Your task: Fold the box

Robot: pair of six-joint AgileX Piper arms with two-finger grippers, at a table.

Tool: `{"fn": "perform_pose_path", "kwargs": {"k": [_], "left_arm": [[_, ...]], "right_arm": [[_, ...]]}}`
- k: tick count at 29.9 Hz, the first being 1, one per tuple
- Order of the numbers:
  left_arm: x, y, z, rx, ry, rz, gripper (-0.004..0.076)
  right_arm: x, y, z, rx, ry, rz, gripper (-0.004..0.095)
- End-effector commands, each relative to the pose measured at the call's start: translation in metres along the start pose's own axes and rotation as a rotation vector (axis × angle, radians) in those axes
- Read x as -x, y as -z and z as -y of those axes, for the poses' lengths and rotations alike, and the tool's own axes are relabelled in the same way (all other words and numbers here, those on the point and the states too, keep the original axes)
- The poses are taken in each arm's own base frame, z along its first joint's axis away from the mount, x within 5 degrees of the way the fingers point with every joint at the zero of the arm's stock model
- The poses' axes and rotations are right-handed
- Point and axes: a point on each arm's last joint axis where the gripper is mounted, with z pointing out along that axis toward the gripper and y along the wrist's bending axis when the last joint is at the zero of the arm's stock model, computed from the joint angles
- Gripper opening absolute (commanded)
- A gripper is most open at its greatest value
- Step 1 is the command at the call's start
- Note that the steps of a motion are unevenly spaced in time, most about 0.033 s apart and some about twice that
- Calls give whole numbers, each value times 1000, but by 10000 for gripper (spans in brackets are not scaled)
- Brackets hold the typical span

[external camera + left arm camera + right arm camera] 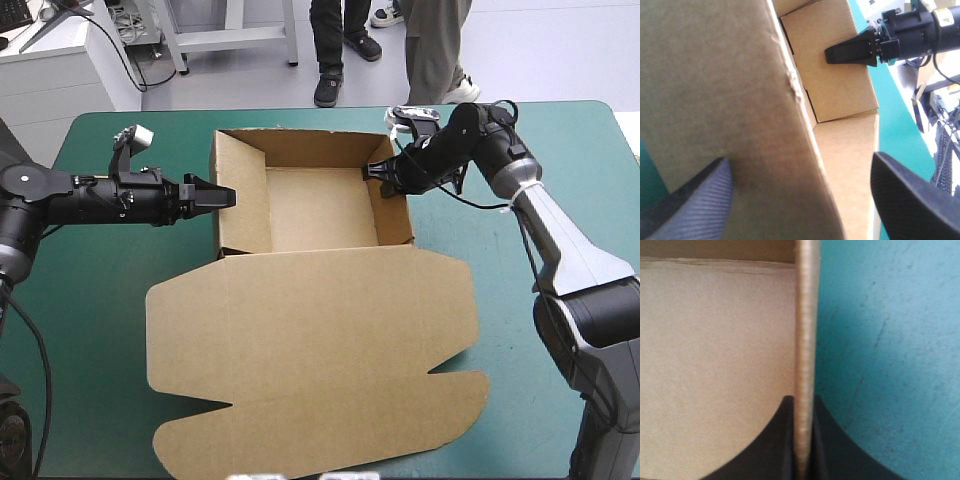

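Brown box [320, 210] stood as an open tray on the teal-green cover [90, 320], lid [320, 340] flat toward the near edge | left gripper [226, 197] spread, left wall between its fingers | right gripper [374, 170] pinched the right wall

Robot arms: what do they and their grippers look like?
The left arm is mostly black. The right arm is black near the wrist, then pale grey further back. The left gripper and right gripper each have two broad black fin-shaped fingers. A small yellow label sits on the right one's body.
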Motion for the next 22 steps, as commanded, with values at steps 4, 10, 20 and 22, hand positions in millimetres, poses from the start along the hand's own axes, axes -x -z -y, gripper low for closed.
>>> {"fn": "perform_pose_path", "kwargs": {"k": [4,10,20,22], "left_arm": [[-7,10,11,53,-29,-92,546],[-13,13,-3,203,-9,-159,545],[-17,10,-11,360,74,-189,349],[-17,6,-9,394,88,-192,313]], "right_arm": [[3,23,-56,95,82,137,-15],[-2,22,-85,23,167,158,-15],[-7,30,-119,-27,211,196,-15],[-9,30,-118,-33,203,178,-15]]}}
